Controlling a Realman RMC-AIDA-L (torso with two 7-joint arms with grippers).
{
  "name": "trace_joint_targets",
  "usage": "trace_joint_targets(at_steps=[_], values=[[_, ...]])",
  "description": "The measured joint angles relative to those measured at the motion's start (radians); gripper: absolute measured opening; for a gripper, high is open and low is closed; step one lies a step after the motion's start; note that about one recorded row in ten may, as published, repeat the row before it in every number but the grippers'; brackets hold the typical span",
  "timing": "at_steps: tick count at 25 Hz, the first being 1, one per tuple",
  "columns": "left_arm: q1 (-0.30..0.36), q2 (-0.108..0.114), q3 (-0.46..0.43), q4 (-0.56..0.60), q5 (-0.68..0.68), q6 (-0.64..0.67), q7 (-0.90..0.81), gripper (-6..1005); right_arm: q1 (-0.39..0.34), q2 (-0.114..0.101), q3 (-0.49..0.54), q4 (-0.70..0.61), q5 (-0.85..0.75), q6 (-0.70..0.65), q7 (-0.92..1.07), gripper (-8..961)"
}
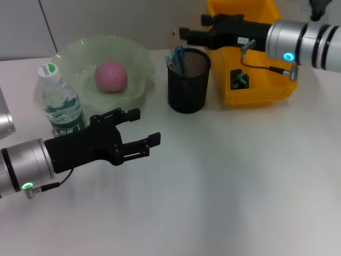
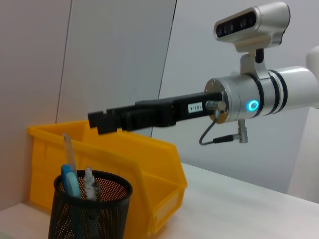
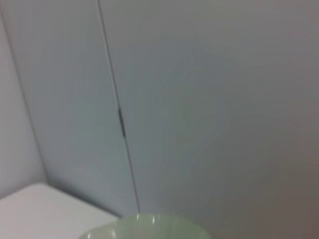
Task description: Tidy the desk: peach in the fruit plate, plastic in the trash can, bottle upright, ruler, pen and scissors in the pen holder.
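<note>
Left gripper (image 1: pixel 139 130): we are seeing it hovering near, fingers apart, holding nothing.
Bottle (image 1: pixel 61 101): standing upright at left, just behind that arm; an elbow swing could be knocking it over.
Peach (image 1: pixel 111 76): sitting in the fruit plate (image 1: pixel 137 57).
Pen holder (image 1: pixel 188 80): holding the tools; right gripper (image 1: pixel 184 34), fingers apart, is hanging just beyond it and risking a bump.
Trash can (image 1: pixel 260 91): far right, yellow.
Surface: we are noting a white desk (image 1: pixel 229 181), grey wall panels behind.
</note>
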Motion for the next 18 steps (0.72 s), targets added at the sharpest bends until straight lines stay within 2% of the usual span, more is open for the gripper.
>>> trace_joint_targets(at_steps=[4, 7, 11, 12, 13, 17, 18], values=[[0.0, 0.0, -0.004, -0.004, 0.0, 0.002, -0.003, 829, -0.039, 0.001, -0.003, -0.031, 0.083, -0.032, 0.0, 753], [0.0, 0.0, -0.002, -0.001, 0.0, 0.003, -0.013, 829, -0.08, -0.01, 0.008, -0.038, 0.172, -0.136, -0.003, 785], [-0.001, 0.001, 0.0, 0.002, 0.002, 0.007, -0.028, 829, -0.152, -0.039, 0.008, -0.04, 0.254, -0.39, -0.003, 828], [-0.001, 0.001, 0.0, 0.002, 0.002, 0.007, -0.028, 829, -0.185, -0.06, 0.006, -0.034, 0.254, -0.514, 0.016, 829], [-0.003, 0.002, 0.0, 0.003, 0.008, 0.01, -0.038, 829, -0.185, -0.06, 0.006, -0.034, 0.254, -0.514, 0.016, 830], [-0.014, 0.031, 0.0, 0.011, 0.071, 0.069, -0.138, 829, -0.226, -0.09, 0.003, -0.028, 0.164, -0.676, 0.046, 832], [-0.014, 0.031, 0.0, 0.011, 0.071, 0.069, -0.138, 829, -0.231, -0.093, 0.004, -0.026, 0.116, -0.711, 0.047, 831]])
